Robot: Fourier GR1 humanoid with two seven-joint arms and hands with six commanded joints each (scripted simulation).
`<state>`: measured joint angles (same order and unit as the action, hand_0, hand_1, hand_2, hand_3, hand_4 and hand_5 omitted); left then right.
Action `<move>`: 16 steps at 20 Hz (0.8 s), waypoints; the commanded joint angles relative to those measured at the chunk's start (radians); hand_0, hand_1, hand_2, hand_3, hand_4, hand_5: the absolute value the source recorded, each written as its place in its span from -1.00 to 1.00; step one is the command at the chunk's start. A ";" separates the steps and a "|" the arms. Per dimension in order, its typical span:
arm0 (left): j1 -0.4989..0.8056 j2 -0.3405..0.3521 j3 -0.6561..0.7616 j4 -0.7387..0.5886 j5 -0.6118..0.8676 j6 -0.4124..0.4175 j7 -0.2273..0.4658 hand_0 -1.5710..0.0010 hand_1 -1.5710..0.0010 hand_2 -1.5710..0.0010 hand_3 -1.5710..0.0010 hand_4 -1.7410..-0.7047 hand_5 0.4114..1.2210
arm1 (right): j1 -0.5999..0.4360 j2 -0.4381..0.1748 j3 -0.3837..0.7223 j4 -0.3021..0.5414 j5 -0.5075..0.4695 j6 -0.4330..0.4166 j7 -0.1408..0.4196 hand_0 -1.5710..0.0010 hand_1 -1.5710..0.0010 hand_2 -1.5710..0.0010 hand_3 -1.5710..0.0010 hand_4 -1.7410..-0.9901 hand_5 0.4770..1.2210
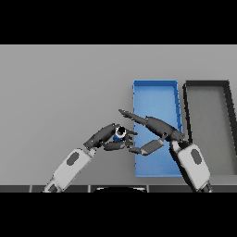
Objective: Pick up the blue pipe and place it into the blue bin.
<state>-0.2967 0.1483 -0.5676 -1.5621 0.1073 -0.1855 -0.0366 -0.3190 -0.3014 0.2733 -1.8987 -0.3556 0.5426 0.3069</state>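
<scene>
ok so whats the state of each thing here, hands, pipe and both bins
blue pipe: off to the left of the blue bin, not in it yet, held in the left hand
left hand: fingers curled round the pipe
right hand: fingers out straight over the blue bin, holding nothing
blue bin: open top, no pipe inside
black bin: open top, nothing to see inside, right beside the blue bin
</scene>
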 commanded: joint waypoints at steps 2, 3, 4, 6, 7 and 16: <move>0.005 -0.001 -0.001 0.002 0.004 -0.016 -0.026 -1.00 -1.00 -1.00 -0.93 -1.00 1.00 | -0.032 0.032 0.037 0.014 0.021 0.002 0.022 1.00 1.00 1.00 1.00 0.35 -0.86; -0.001 -0.001 0.003 0.005 0.015 -0.029 -0.026 -1.00 -1.00 -1.00 -0.94 -1.00 1.00 | -0.038 0.035 0.048 0.010 0.017 0.009 0.034 1.00 1.00 1.00 1.00 0.36 -0.85; 0.001 -0.005 0.000 0.019 0.011 -0.033 -0.024 -1.00 -1.00 -1.00 -0.95 -1.00 1.00 | -0.066 0.050 0.054 0.027 0.021 0.008 0.040 1.00 1.00 1.00 1.00 0.37 -0.85; 0.010 0.010 0.002 0.005 0.005 -0.039 -0.021 -1.00 -1.00 -1.00 -0.96 -1.00 1.00 | -0.099 0.075 0.066 0.068 0.035 0.021 0.037 1.00 1.00 1.00 1.00 0.38 -0.89; 0.006 0.008 -0.003 0.007 -0.017 -0.030 -0.020 -1.00 -1.00 -1.00 -0.96 -1.00 1.00 | -0.116 0.091 0.069 0.089 0.034 0.024 0.037 1.00 1.00 1.00 1.00 0.39 -0.91; -0.013 0.030 -0.005 0.008 -0.097 -0.042 0.086 -0.19 -0.12 -0.10 0.01 -0.68 1.00 | -0.251 0.163 0.105 0.199 -0.027 0.086 0.069 -0.31 -0.29 -0.32 -0.11 -0.44 -0.65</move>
<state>-0.3099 0.1778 -0.5716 -1.5542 0.0087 -0.2280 0.0555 -0.5707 -0.1382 0.3782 -1.7001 -0.3830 0.6286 0.3754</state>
